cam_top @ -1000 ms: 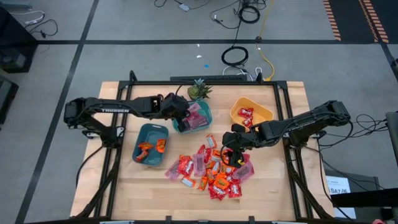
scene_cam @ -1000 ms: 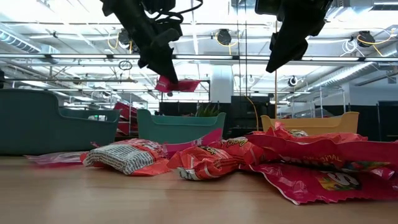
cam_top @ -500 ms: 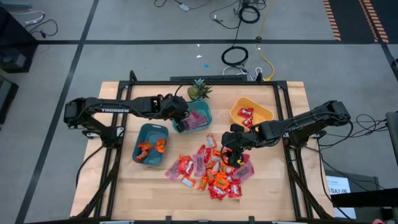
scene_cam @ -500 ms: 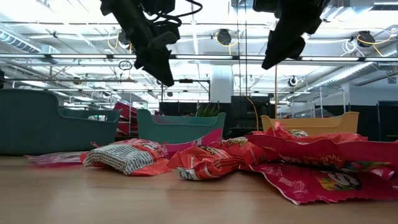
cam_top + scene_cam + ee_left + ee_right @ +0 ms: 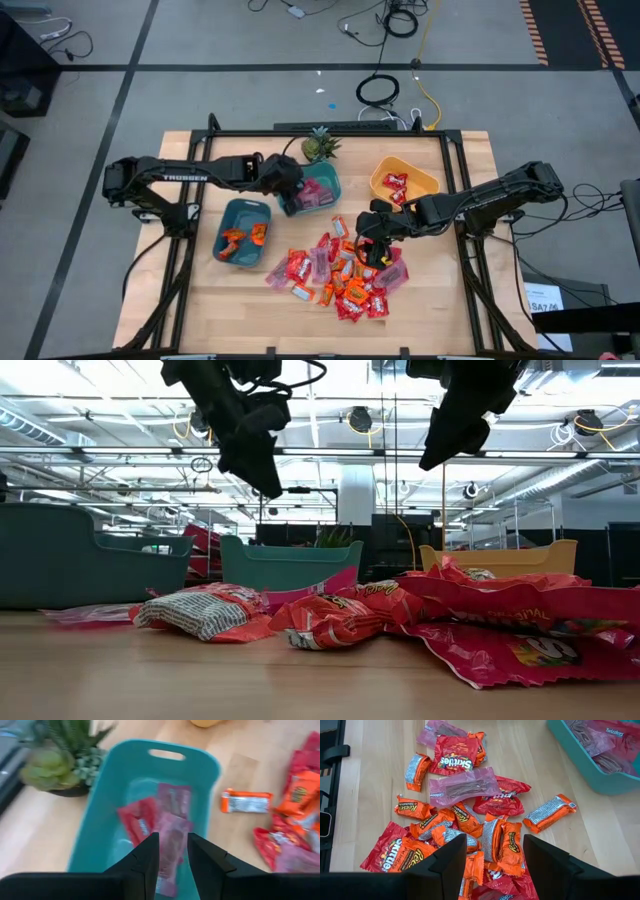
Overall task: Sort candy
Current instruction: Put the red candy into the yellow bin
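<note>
Light, crinkly candy: we'd pinch one packet's free edge.
High view: our right gripper (image 5: 372, 243) hovers spread over the candy (image 5: 340, 275); left gripper (image 5: 291, 195) over the teal bowl (image 5: 327, 176). Wrist views: slippery wrappers overlap just beyond right fingers; left fingers part narrowly, empty.

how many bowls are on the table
3: a dark teal bowl at the left, a lighter teal bowl under the left gripper, and a yellow bowl at the back right.
</note>
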Available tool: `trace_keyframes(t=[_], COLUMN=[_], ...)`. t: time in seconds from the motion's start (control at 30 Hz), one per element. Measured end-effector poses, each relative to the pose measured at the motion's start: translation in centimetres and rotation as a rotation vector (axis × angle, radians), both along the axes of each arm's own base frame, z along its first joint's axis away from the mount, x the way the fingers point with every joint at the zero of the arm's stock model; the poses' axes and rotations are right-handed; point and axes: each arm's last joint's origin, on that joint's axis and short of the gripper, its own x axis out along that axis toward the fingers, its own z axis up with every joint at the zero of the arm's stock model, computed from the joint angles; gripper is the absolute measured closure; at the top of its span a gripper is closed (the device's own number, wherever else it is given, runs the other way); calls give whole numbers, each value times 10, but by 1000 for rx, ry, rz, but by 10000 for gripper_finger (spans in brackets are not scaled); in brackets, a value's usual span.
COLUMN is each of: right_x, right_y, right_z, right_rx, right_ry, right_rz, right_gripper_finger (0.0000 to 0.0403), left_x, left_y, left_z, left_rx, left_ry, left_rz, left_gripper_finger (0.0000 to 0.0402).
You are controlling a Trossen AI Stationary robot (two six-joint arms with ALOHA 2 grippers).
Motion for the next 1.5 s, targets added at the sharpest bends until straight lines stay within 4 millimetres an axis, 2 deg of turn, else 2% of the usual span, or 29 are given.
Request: trace_keyframes(t=[0.23, 0.47, 0.7, 1.03, 1.23, 1.5], right_x=[0, -6, -9, -19, -24, -25], right_y=[0, -1, -2, -5, -6, -7], right_z=[0, -4, -6, -12, -14, -14], right_rx=[18, 122, 174, 208, 250, 270], right_ry=[2, 84, 122, 241, 285, 293], right_rz=[-23, -194, -288, -435, -553, -609], right_gripper_finger=[216, 216, 216, 216, 216, 216], left_x=[-3, -14, -22, -23, -23, -23], left_y=[-9, -28, -46, -65, -70, -70], left_z=[7, 26, 39, 39, 39, 39], left_rx=[-122, -133, -132, -132, -139, -140], left_ry=[-48, -104, -152, -151, -154, -154], left_rz=[-58, -75, -96, -129, -120, -121], left_gripper_finger=[290, 290, 290, 290, 290, 290])
